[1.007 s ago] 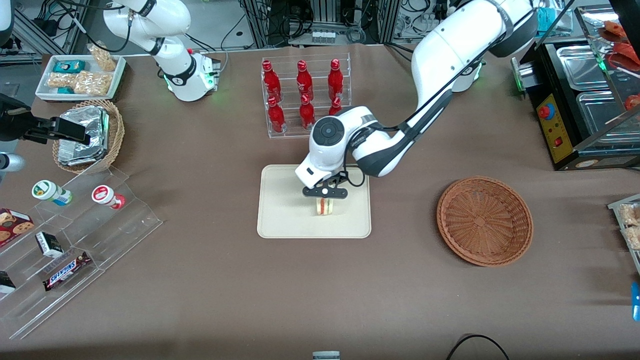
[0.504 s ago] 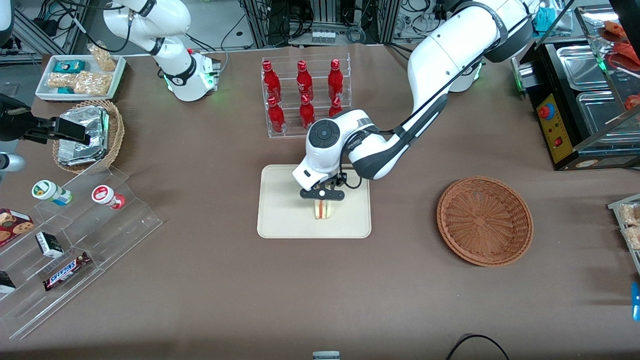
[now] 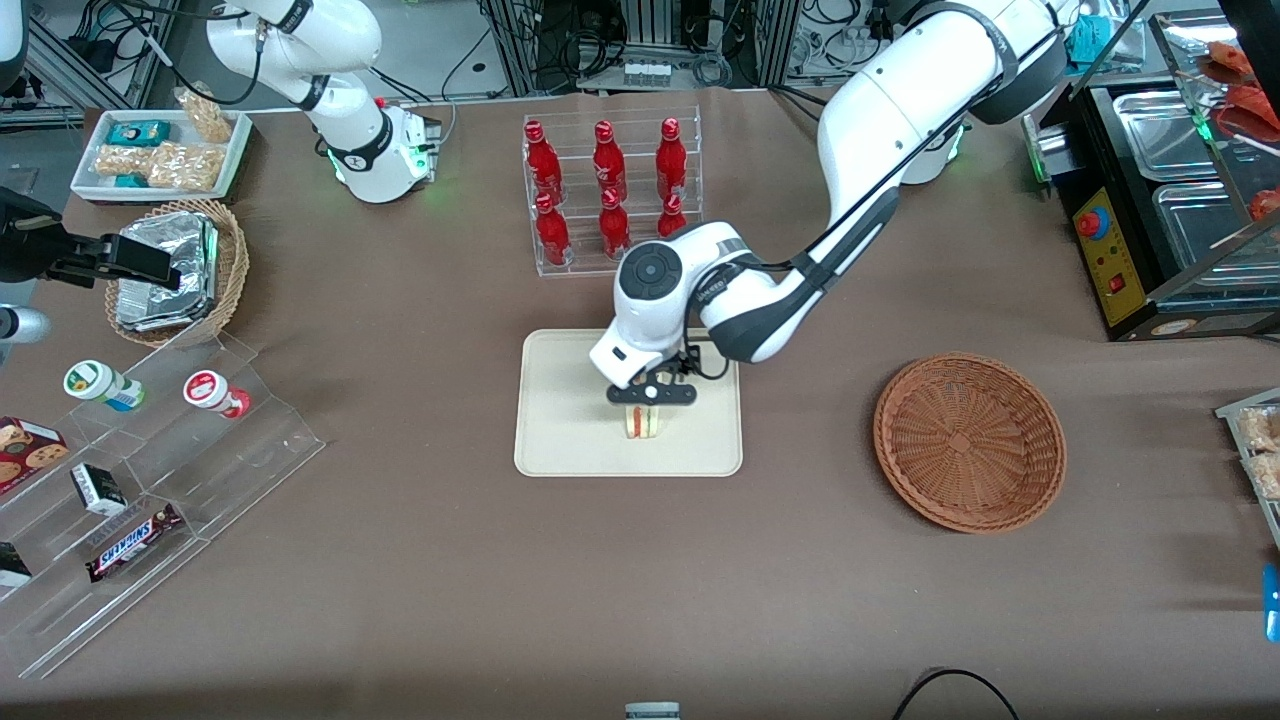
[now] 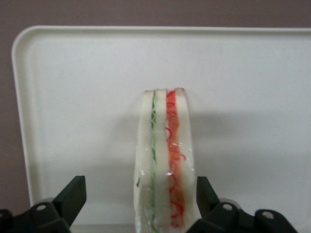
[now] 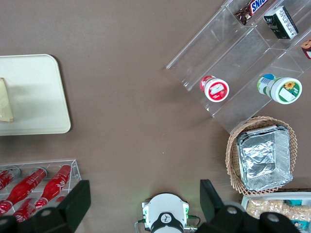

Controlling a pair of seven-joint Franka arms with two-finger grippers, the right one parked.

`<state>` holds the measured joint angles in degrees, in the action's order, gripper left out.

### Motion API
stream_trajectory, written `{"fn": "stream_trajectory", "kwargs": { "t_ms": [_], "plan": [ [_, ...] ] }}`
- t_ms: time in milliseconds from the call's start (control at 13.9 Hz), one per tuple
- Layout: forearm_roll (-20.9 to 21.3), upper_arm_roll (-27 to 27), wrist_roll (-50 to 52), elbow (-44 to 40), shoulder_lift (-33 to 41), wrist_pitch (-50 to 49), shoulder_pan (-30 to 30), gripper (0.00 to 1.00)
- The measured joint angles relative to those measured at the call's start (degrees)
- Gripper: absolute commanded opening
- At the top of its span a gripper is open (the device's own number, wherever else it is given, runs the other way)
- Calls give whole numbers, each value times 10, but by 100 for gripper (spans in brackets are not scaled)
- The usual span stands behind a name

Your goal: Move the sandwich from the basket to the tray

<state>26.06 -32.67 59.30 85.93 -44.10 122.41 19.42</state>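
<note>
Sandwich (image 4: 164, 160) stands on tray (image 3: 560, 400) between gripper's (image 3: 650, 402) spread fingers (image 4: 73, 196), bottle rack (image 3: 610, 190) near.

Arm shell: glossy white with dark grey joint bands
Wrist cap: round, dark grey
Cable: thin, black (running along the forearm)
Gripper (image 3: 651, 395): black crossbar, black fingers (image 4: 73, 196)

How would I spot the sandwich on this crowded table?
Find the cream tray in the table's middle, nearer the camera than the rack of red bottles. The sandwich stands on it between the open gripper fingers: a pale wedge, striped red and green on its edge.
</note>
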Motion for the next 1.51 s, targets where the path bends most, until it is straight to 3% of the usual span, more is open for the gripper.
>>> {"fn": "stream_trajectory", "kwargs": {
  "t_ms": [288, 504, 647, 863, 1223, 1511],
  "plan": [
    [-8, 9, -1, 1, 86, -94, -54, 100],
    [-57, 9, -39, 57, 177, -114, -121, 100],
    [-101, 10, -92, 78, 226, -170, -157, 100],
    [-134, 11, -185, 81, 282, -264, -221, 100],
    [-168, 14, -294, 72, 342, -360, -331, 100],
    [-176, 14, -352, -12, 351, -468, -368, 100]
  ]
}}
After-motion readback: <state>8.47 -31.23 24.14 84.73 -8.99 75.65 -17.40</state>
